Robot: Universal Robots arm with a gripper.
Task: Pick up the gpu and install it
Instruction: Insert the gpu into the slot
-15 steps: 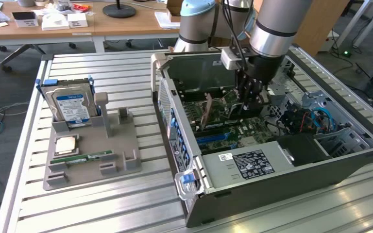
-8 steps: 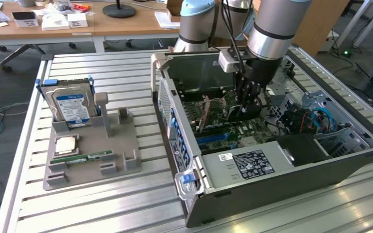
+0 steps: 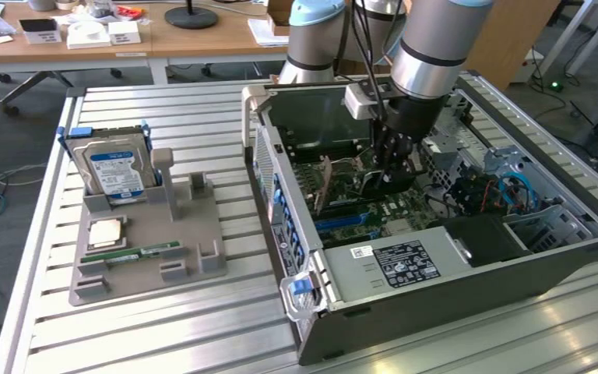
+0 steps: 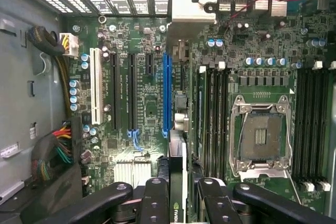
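On the slatted metal table (image 3: pixel 174 109) an open computer case (image 3: pixel 507 273) lies on its side, its motherboard (image 4: pixel 142 129) exposed. Inside the case the gripper (image 3: pixel 388 178) hangs over the board. Its fingers (image 4: pixel 156 203) pinch the gpu (image 4: pixel 178 161) edge-on, alongside the long blue slot (image 4: pixel 167 93). Whether the card touches the board I cannot tell.

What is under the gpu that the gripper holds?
The motherboard, with a long blue slot just beside the gpu. The strip directly beneath the card is covered.
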